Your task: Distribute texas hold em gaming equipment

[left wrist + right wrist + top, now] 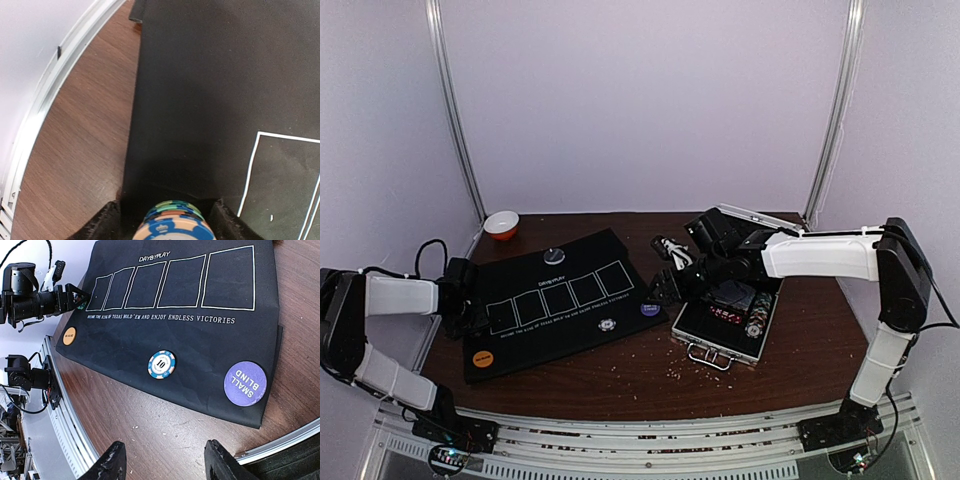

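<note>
A small stack of chips is held between the fingers of the left gripper, at the bottom of the left wrist view, over the left border of the mat. Whether the stack already touches the mat cannot be told. The right gripper is spread wide and nothing is held in it. It hangs over the table below the lower edge of the mat, close to the case at the right of centre in the top view.

On the mat are laid a 10 chip in the lower middle of the right wrist view, a purple disc at the lower right, an orange disc at the left, and a grey disc at the upper edge in the top view. Other chips are seen in the case. No cards can be made out.

The stack is pressed only from two sides, so it could probably be scattered if it is released before it rests flat. It is also near the mat border, so it could be set half on the wood and be tipped over.

"DAYBYPLAY" is printed above five white boxes, and below them "BECOME THE KING OF TEXAS HOLD'EM AND ENJOY ENDLESS VICTORIES". "SMALL BLIND" is written on the purple disc. The small words on the orange disc are "BIG BLIND".
</note>
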`<state>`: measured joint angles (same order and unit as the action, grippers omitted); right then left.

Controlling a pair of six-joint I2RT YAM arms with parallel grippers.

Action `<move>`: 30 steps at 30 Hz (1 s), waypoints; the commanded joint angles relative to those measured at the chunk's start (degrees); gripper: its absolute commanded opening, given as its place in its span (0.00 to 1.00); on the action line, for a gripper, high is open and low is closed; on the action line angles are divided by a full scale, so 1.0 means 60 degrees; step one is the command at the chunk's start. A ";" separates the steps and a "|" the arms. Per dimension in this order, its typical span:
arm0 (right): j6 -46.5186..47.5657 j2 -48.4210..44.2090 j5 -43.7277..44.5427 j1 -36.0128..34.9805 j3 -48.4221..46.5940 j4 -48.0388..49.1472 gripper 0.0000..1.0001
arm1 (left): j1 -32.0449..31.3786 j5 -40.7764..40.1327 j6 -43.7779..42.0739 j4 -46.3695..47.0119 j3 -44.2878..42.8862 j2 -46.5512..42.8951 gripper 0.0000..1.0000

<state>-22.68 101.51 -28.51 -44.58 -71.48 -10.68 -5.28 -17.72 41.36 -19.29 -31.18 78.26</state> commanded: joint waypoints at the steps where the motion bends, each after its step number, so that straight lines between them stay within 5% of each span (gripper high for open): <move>1: 0.0011 -0.0011 0.0316 0.0033 -0.0206 -0.0286 0.56 | 0.0032 0.0289 -0.0192 -0.0264 0.0151 0.0042 0.70; 8: 0.0696 0.0951 0.2109 -0.0630 -0.1650 -0.1009 0.56 | 0.0034 -0.0331 -0.0429 -0.1008 -0.0370 -0.1111 0.86; 14: 0.1256 0.2477 0.3190 -0.1317 -0.3158 -0.1663 0.60 | 0.0035 -0.0750 -0.0922 -0.1641 -0.1207 -0.1783 0.89; 20: 0.1758 0.4017 0.4306 -0.1866 -0.4683 -0.2498 0.63 | -0.0332 -0.0920 -0.1336 -0.1684 -0.2147 -0.2269 0.89; 25: 0.2076 0.4923 0.4496 -0.2187 -0.5609 -0.2935 0.62 | -0.2356 -0.1745 -0.1707 -0.1268 -0.2667 -0.2216 0.85; 30: 0.2138 0.5582 0.4893 -0.2301 -0.6220 -0.3333 0.60 | -0.3223 -0.0506 -0.1533 -0.0624 -0.2552 -0.0828 0.73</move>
<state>-11.22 133.05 -3.20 -58.04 -105.65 -26.74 -22.35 -24.64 32.69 -26.52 -47.07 67.40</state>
